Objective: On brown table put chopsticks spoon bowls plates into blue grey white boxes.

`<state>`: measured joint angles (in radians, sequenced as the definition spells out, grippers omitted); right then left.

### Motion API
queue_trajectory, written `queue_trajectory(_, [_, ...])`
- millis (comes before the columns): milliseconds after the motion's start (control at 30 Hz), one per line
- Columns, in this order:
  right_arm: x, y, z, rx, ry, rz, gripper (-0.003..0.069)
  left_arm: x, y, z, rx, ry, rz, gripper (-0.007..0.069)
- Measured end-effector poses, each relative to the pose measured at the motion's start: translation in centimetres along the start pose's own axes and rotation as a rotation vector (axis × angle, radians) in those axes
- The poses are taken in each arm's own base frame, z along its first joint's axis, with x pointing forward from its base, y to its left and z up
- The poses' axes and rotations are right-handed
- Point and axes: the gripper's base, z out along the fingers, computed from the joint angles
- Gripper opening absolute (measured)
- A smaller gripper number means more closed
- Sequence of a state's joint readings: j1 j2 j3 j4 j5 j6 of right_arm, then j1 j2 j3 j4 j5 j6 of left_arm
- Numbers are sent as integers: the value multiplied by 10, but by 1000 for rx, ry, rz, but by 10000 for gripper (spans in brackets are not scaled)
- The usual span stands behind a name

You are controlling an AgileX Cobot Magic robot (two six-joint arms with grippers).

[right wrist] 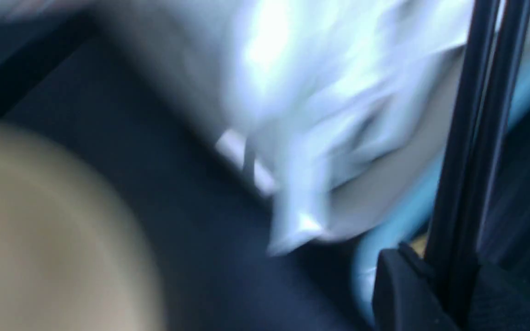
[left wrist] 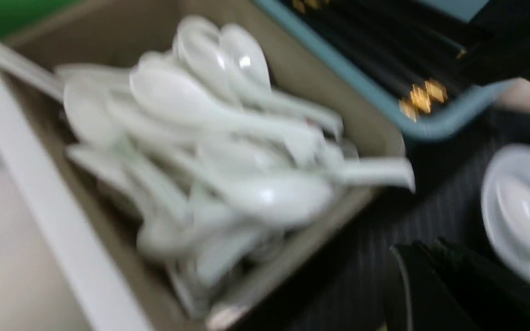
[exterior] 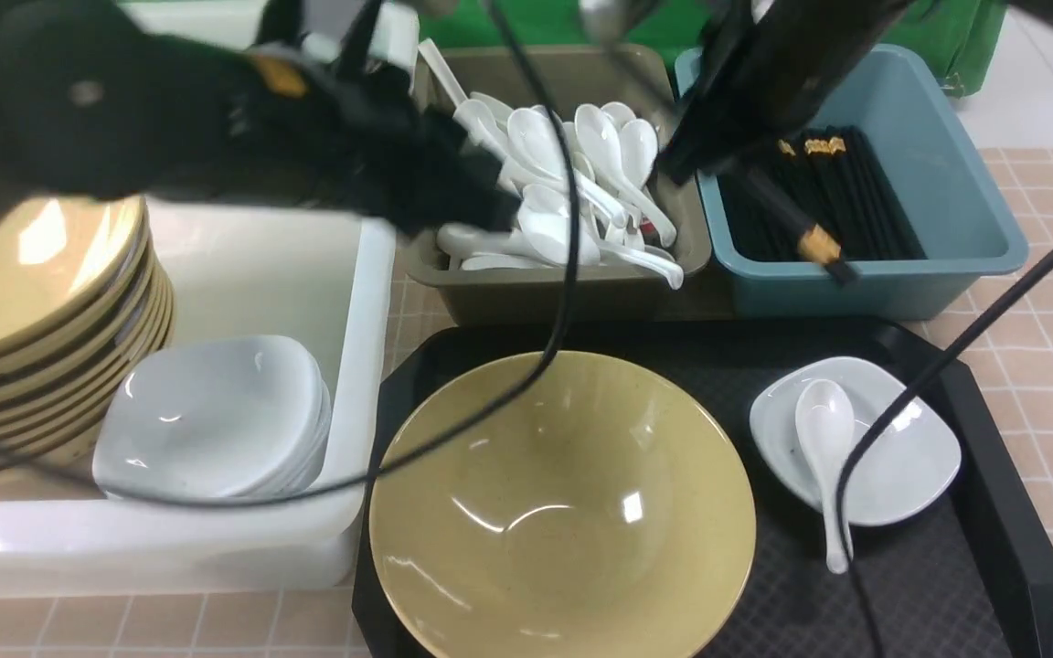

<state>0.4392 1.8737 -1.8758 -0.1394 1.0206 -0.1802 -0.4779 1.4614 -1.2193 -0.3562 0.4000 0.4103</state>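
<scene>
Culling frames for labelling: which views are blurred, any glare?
Front view: mostly sharp, glare spots on the glossy mustard-yellow bowl. Left wrist view: motion blur across the white ceramic spoons. Right wrist view: heavy smear; only the thin black chopsticks look sharp.

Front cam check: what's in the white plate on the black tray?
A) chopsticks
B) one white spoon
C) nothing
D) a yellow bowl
B: a single spoon lies in the plate on the black tray, with its scoop in the dish and its handle sticking out over the near rim.
</scene>
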Motion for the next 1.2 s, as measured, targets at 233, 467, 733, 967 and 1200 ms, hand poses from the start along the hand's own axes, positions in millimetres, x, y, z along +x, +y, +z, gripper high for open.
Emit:
queue_trajectory(233, [2, -80, 55, 147, -242, 276, 152, -27, 12, 53, -30, -102, -1, 1])
queue_trajectory(467, [40, -123, 132, 190, -217, 466, 165, -27, 13, 64, -29, -89, 11, 1])
queue_trajectory(733, [61, -120, 120, 153, 95, 510, 438, -18, 9, 63, 10, 11, 95, 1])
queue_trajectory(967, [64, -98, 52, 27, 319, 353, 534, -17, 3, 46, 69, 93, 113, 1])
queue_trajectory(1200, [88, -32, 13, -157, 376, 283, 537, -10, -2, 32, 122, 215, 161, 1])
